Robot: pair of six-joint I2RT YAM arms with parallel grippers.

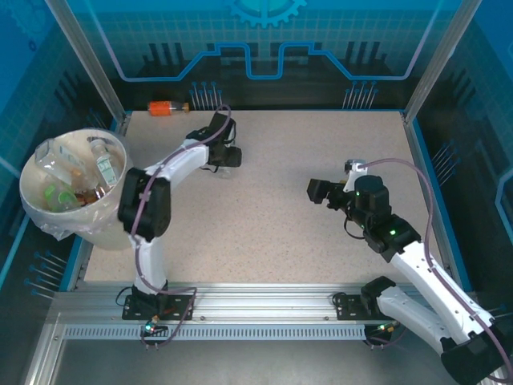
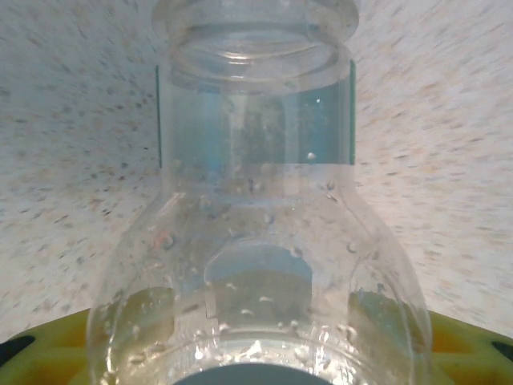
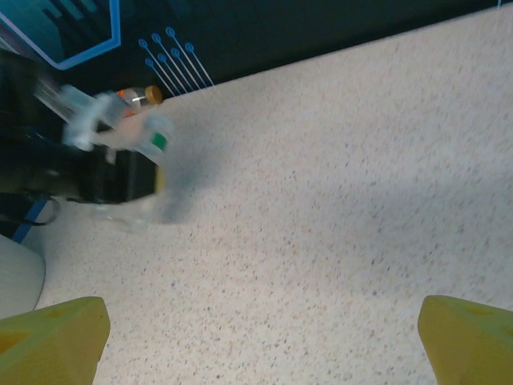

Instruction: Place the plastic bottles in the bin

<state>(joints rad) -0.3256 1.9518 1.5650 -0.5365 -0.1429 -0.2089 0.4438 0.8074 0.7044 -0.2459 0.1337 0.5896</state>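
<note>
Flanking a clear, round-shouldered plastic bottle [image 2: 256, 241] with the left gripper [image 1: 224, 157], low over the speckled beige table [image 1: 321, 265]; pinching it or merely bracketing it, cannot tell. Hanging spread wide with the right gripper [image 3: 256, 341], grasping nothing. Lying past the table's far edge, an orange bottle [image 1: 168, 107]. Standing at far left, the round cream-white bin [image 1: 36, 210], cradling perhaps five bottles [image 1: 103, 164].
</note>
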